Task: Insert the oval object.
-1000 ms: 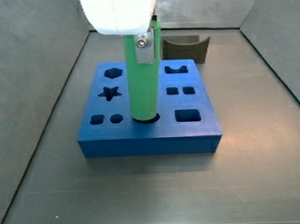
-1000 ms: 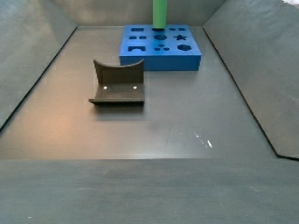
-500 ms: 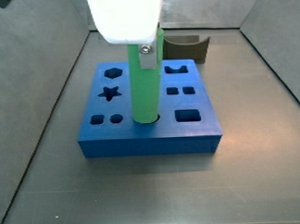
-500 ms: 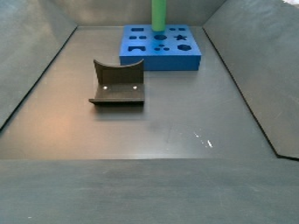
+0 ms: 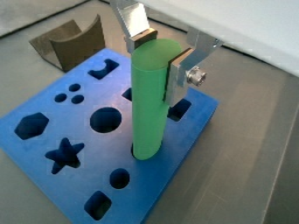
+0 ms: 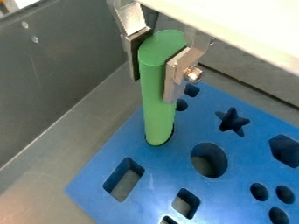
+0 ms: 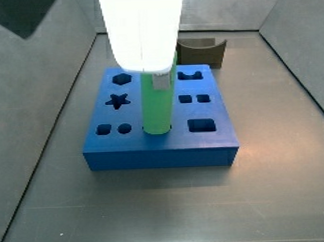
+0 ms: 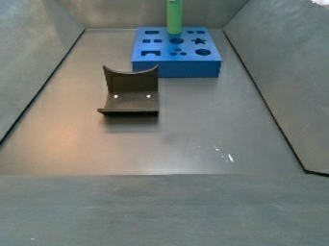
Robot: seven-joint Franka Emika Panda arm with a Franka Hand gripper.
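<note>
The bright green oval peg stands upright with its lower end in a hole of the blue block. It also shows in a wrist view and in both side views. My gripper is shut on the peg's upper end, its silver fingers pressed on both sides. In a side view the white gripper body hides the peg's top. The blue block has several shaped holes, among them a star and a hexagon.
The dark fixture stands on the grey floor in front of the block in a side view, and behind the block in a side view. Grey walls enclose the floor.
The gripper has come down with the green peg, and the peg sits deeper in its hole in the blue block. The block and fixture have not moved.
</note>
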